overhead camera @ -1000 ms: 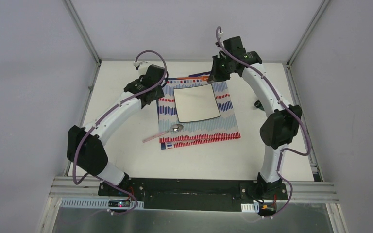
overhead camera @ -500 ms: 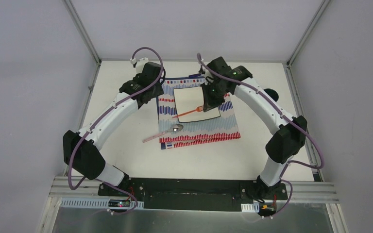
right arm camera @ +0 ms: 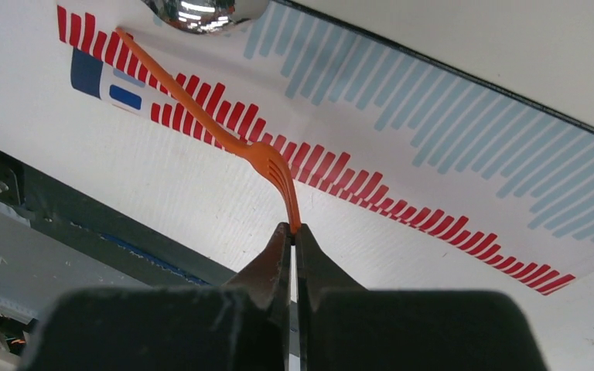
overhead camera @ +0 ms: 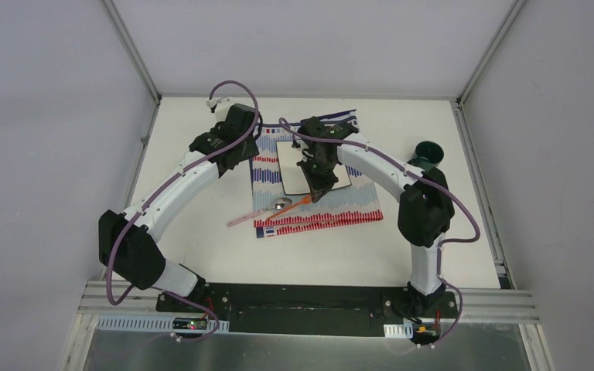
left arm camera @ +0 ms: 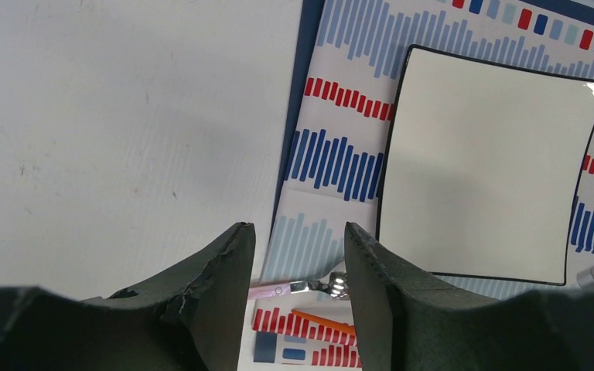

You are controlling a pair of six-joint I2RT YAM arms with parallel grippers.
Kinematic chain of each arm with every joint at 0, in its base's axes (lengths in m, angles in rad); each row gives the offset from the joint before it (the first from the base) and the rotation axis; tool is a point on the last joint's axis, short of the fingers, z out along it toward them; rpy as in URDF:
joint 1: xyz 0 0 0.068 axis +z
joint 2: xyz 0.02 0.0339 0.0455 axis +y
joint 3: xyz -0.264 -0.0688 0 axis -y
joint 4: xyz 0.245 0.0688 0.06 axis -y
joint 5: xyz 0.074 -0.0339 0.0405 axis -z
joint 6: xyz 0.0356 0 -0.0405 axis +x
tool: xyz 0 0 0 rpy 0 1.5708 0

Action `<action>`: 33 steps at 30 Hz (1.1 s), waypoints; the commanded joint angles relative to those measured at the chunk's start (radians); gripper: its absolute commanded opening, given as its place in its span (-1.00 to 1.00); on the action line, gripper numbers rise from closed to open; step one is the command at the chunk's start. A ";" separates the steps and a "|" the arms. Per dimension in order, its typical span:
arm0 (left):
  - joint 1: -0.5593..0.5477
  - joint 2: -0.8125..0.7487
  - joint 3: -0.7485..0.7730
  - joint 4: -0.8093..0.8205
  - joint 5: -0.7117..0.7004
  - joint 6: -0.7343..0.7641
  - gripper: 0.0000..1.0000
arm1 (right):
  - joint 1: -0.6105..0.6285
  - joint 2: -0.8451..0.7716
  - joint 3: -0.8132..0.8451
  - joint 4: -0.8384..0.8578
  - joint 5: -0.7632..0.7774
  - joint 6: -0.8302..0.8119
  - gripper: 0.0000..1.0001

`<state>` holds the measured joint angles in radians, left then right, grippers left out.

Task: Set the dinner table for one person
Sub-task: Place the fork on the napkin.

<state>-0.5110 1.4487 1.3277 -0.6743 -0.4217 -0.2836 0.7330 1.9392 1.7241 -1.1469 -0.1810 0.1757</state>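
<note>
Your right gripper [right arm camera: 292,232], pinched shut on the orange fork [right arm camera: 193,103] at its tines, holds it over the striped cloth [left arm camera: 332,158] beside the spoon [overhead camera: 281,204]. Your left gripper [left arm camera: 298,239] hangs half open and empty. On the dinner table [overhead camera: 193,239], cloth and plate [left arm camera: 487,170] look placed; cutlery and the far-right cup [overhead camera: 427,149] seem not yet set.

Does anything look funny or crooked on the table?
Yes. The right claw pinches the fork by its prongs, not its handle. The spoon lies slanted, its pink handle poking off the cloth, and the cloth sits crooked on the table.
</note>
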 commanded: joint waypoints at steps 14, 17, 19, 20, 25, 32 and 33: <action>-0.003 0.009 -0.048 0.023 -0.055 -0.014 -0.05 | 0.012 0.206 0.386 0.018 0.085 -0.003 -1.00; -0.003 0.013 -0.058 0.024 -0.060 -0.012 -0.05 | 0.011 0.237 0.425 0.062 0.083 0.015 -1.00; -0.003 0.013 -0.068 0.027 -0.061 -0.014 -0.05 | 0.011 0.263 0.445 0.089 0.079 0.028 -1.00; -0.003 0.013 -0.073 0.029 -0.061 -0.015 -0.05 | 0.011 0.276 0.456 0.101 0.075 0.034 -1.00; -0.003 0.009 -0.102 0.047 -0.060 -0.021 -0.05 | 0.011 0.345 0.518 0.161 0.055 0.057 -1.00; -0.003 -0.001 -0.139 0.066 -0.070 -0.021 -0.06 | 0.009 0.432 0.600 0.260 0.058 0.104 -1.00; -0.003 -0.002 -0.142 0.068 -0.071 -0.021 -0.05 | 0.010 0.438 0.600 0.283 0.059 0.110 -1.00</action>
<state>-0.5110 1.4605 1.2018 -0.6434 -0.4484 -0.2962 0.7395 2.3604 2.2593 -0.9810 -0.1280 0.2428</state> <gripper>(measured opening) 0.475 0.009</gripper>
